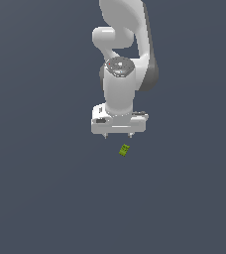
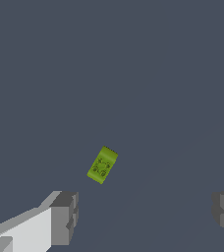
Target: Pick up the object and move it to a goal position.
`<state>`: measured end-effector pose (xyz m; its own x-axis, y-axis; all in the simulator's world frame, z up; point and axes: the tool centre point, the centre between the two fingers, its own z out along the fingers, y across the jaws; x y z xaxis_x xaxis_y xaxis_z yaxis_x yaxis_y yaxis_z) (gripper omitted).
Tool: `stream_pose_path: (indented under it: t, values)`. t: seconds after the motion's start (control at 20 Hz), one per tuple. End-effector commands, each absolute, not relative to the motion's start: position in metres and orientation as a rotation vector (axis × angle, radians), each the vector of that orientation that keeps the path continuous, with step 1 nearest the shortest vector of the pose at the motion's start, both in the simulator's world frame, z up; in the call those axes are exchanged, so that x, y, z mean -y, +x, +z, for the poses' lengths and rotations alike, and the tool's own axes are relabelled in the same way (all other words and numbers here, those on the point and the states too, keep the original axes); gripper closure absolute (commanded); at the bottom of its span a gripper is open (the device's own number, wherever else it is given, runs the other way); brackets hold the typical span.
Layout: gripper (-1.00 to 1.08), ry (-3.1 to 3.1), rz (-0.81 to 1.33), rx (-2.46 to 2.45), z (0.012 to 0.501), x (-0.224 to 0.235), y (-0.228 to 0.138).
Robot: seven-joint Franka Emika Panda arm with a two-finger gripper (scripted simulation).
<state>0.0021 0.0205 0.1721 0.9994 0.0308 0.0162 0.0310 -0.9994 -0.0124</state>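
On plain dark grey-blue surface, no markings or writing, yellow-green block lying skewed, gripper above it, jaws wide, holding nothing.

We are looking at a bare simulated test scene, not a real room: everything sits against one flat, uniform slate-grey ground with no walls, furniture or horizon. A smooth, untextured white robot arm and a tiny yellow-green block are the only things we see. Their flat shading and clean edges mark them as computer renders.
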Motion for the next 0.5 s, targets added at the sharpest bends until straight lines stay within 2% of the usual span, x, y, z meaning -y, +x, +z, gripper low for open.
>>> stream_pose_path:
  t: [0.0,0.45]
  values:
    - [-0.92,-3.128,-0.025,0.048,0.172,-0.020,0.002]
    - [-0.92,-3.097,0.024,0.035,0.161,-0.039,-0.007]
